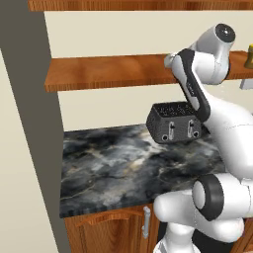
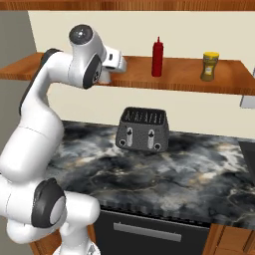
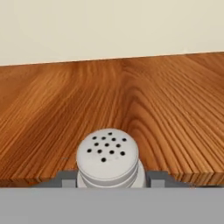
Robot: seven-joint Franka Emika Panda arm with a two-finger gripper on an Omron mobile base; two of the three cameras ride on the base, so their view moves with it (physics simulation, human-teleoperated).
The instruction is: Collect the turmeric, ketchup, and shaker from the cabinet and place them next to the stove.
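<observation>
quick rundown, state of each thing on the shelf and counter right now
shaker: upright on the cabinet shelf, clamped in the tool
ketchup: upright on the shelf, untouched
turmeric: upright on the shelf, lid on
toaster: on the counter, slots empty

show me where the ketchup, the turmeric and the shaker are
ketchup [image 2: 158, 59]: right base view, middle of the red bottle body, upright on the shelf.
turmeric [image 2: 210, 67]: right base view, brown jar body under the yellow lid.
shaker [image 3: 107, 151]: hand view, holed white top.
</observation>
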